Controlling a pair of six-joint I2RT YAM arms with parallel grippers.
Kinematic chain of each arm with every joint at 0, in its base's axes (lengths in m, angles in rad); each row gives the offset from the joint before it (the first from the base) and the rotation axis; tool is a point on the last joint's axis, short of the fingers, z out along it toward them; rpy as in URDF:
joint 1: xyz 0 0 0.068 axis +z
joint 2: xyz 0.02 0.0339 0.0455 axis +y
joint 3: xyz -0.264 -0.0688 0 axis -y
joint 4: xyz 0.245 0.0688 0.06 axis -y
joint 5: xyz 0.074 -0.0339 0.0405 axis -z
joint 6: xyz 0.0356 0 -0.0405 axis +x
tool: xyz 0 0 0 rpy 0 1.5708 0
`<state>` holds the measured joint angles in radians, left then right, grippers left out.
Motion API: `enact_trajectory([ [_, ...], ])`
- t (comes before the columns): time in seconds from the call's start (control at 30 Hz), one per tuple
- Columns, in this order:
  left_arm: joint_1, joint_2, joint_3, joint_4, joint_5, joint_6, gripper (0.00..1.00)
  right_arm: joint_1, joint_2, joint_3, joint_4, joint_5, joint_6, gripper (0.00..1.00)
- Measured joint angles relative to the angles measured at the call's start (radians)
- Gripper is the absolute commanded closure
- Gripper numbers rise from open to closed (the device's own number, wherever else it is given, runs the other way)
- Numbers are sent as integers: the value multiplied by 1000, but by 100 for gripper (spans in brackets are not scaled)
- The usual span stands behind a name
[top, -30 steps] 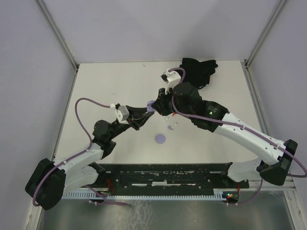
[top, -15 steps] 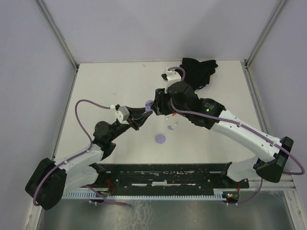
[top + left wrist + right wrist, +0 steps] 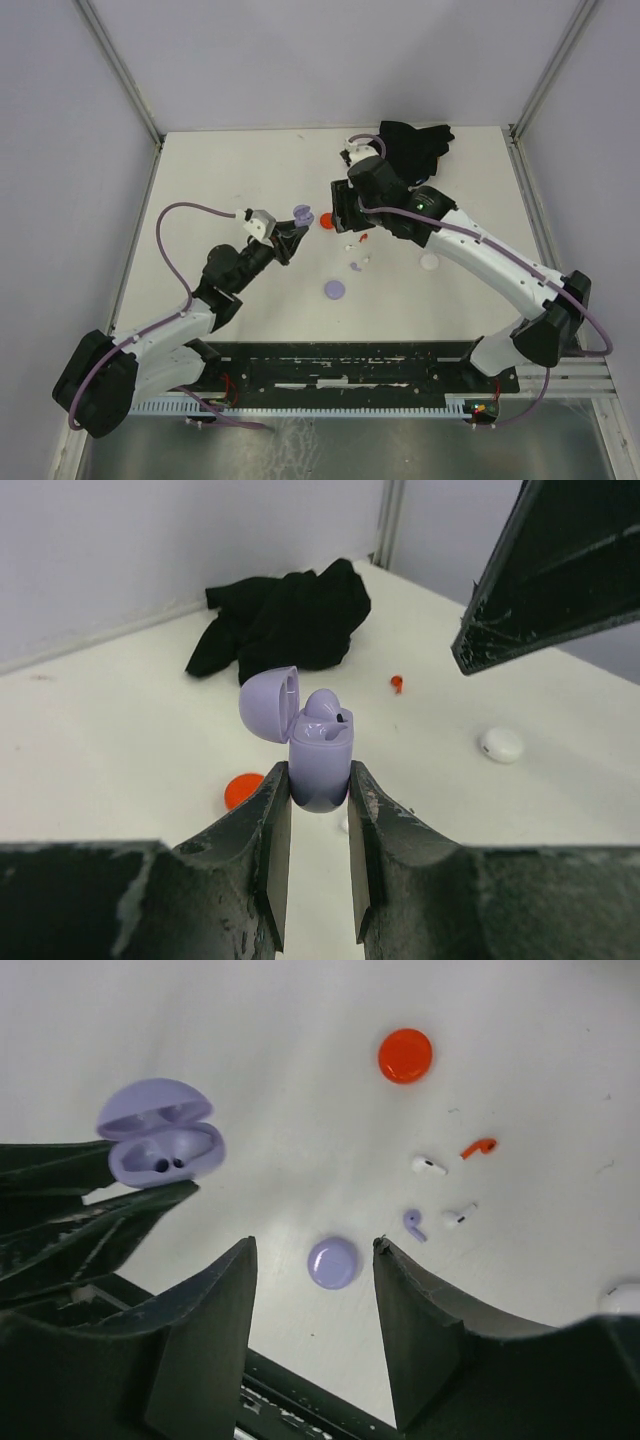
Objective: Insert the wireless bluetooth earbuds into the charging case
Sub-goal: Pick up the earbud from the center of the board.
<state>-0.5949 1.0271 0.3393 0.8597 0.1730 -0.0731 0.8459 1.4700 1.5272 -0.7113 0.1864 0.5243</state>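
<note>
Holding the charging case (image 3: 320,762) open for loading.
The left gripper (image 3: 318,782) clamps the case, lid up; the right gripper (image 3: 312,1247) hovers spread and empty above the earbuds (image 3: 413,1224) lying on the table (image 3: 250,1040); next it must pinch one.

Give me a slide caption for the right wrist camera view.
Open right pincer hovers above four loose earbuds while the left pincer holds the open lavender case.

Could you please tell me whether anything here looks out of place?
A crumpled black cloth lies in the far right corner of the table, with no evident task role; small earbuds lie scattered loose.
</note>
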Motion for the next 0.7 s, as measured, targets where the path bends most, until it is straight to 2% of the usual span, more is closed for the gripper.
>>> enact_trajectory([
  [0.23,20,-45,11,-191,-101,-10,97,-77,102,-47,-62,-47,-72,43],
  [0.47,44,-223,0,-341,-149,-17,97,-123,254,-50,-103,-111,-175,48],
  [0.7,45,-374,-47,-396,-174,-11,97,-129,426,-38,-142,-161,-243,54],
])
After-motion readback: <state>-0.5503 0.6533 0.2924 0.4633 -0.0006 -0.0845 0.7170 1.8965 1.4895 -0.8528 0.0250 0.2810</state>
